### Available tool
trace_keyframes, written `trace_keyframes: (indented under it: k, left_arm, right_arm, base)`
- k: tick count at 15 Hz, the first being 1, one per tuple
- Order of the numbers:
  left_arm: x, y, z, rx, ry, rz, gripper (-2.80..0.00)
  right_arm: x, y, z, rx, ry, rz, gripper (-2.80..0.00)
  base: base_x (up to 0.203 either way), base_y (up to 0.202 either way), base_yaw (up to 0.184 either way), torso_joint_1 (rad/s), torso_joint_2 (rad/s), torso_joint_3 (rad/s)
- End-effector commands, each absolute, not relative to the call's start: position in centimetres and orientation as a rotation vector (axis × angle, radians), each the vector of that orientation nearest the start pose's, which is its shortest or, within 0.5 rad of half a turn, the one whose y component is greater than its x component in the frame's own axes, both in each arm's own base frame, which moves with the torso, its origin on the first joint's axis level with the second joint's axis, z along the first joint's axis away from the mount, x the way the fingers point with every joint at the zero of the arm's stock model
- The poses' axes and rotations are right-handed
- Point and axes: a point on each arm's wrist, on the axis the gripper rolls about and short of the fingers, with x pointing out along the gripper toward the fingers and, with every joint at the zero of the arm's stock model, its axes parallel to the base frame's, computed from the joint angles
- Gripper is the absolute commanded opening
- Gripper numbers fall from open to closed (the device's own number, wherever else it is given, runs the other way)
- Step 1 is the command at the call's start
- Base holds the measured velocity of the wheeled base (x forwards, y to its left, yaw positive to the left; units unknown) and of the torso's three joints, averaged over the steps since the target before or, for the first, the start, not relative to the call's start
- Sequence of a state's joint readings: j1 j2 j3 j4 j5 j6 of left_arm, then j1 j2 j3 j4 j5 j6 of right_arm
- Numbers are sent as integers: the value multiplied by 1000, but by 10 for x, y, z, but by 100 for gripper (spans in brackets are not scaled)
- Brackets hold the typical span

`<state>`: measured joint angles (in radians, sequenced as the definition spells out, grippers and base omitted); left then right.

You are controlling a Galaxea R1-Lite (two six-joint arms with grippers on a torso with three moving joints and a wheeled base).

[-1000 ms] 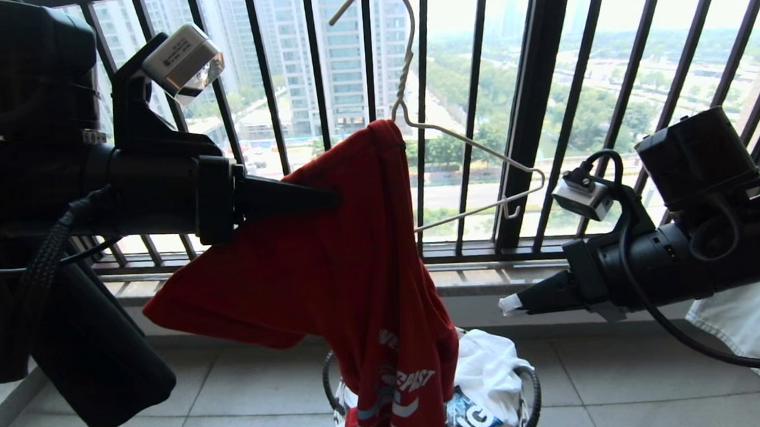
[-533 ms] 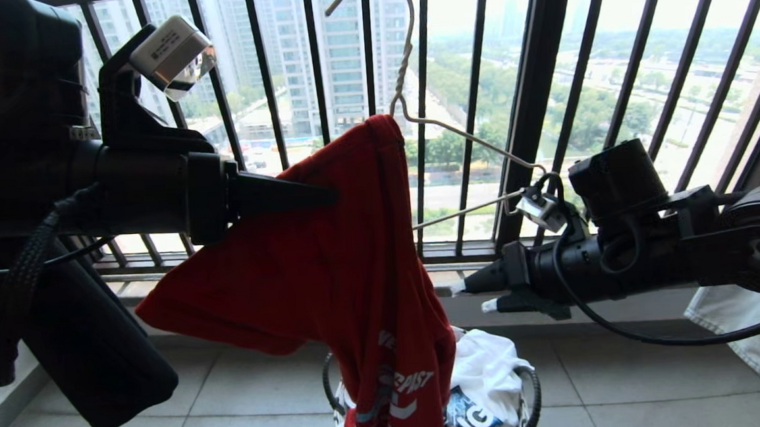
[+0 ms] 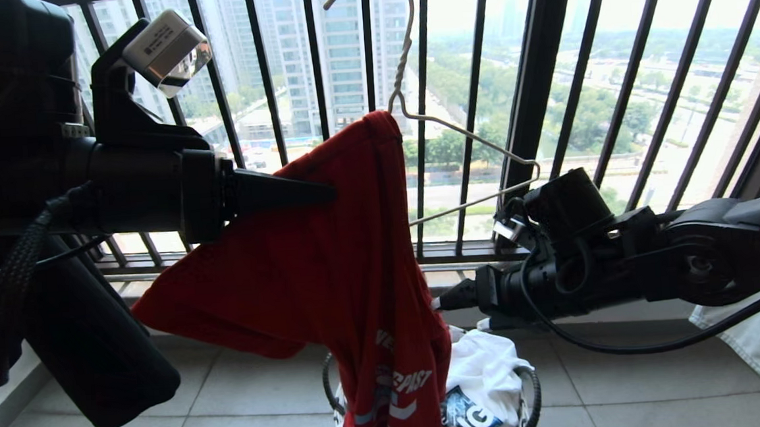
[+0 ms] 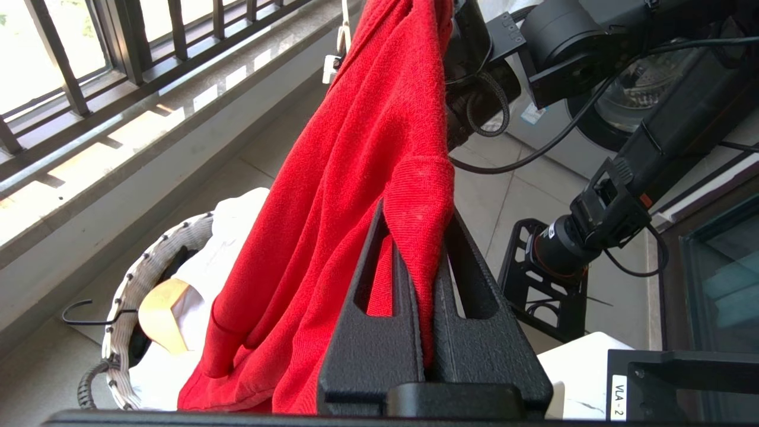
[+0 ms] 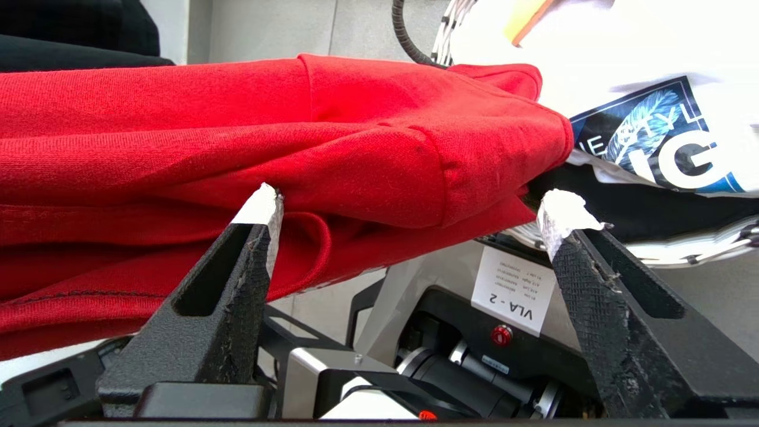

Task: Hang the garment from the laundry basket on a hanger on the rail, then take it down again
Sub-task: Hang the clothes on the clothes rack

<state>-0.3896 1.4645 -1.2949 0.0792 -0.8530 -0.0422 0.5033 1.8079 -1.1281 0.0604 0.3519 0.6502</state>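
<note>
Left gripper (image 4: pixel 415 261) is clamping a fold of the garment (image 3: pixel 330 263), jaws pinched tight on the red cloth, holding it up at about chest height on the left of the head view. Right gripper (image 5: pixel 409 213) is standing with jaws spread wide, nothing between them, tips almost touching the hanging edge of the shirt just above the laundry basket (image 3: pixel 529 389). Shirt is draping from the left grip and from one shoulder of the hanger (image 3: pixel 461 142), with its lower end trailing down into the basket, lettering showing near the bottom. Basket is sitting on the tiled floor, also holding a white printed shirt (image 3: pixel 482 379). Hanger's other shoulder is sticking out bare toward the right arm, so the garment is only half threaded. Hook is running out of the top of the head view; the rail is not in view, so I cannot tell if the hook is on it. Black window bars (image 3: pixel 538 98) are standing behind everything. Judging progress: early-to-middle, shirt lifted and partly on the hanger; still left is dressing the free shoulder, hanging on the rail, then taking it down.
</note>
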Motion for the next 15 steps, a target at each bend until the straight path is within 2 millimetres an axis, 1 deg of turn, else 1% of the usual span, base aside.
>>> trace_keyframes:
  k: [1, 3, 6, 8, 10, 11, 15]
  left_arm:
    - [221, -109, 319, -99, 288, -1235, -280]
    - [222, -110, 318, -100, 293, -1236, -280]
    - [223, -110, 317, -100, 296, -1235, -280]
    - [223, -110, 317, -100, 295, -1236, -280]
    - [223, -110, 317, -99, 295, -1234, -280]
    - [223, -110, 317, -99, 296, -1234, -280]
    - [223, -110, 317, -99, 296, -1234, -280]
  right_arm:
    - [283, 172, 170, 508, 997, 531, 0]
    - [280, 180, 169, 489, 999, 535, 0]
    - [276, 185, 172, 449, 991, 488, 0]
    - [271, 190, 170, 385, 994, 445, 0]
    - [268, 188, 170, 304, 1016, 425, 0]
    - [267, 188, 170, 290, 1017, 415, 0]
    - [269, 185, 170, 181, 962, 306, 0]
  base:
    - [0, 0, 0, 0, 0, 0]
    - [0, 0, 0, 0, 0, 0]
    - [0, 0, 0, 0, 0, 0]
    - [0, 0, 0, 0, 0, 0]
    - [0, 0, 0, 0, 0, 0]
    - [0, 0, 0, 0, 0, 0]
    - [0, 0, 0, 0, 0, 0]
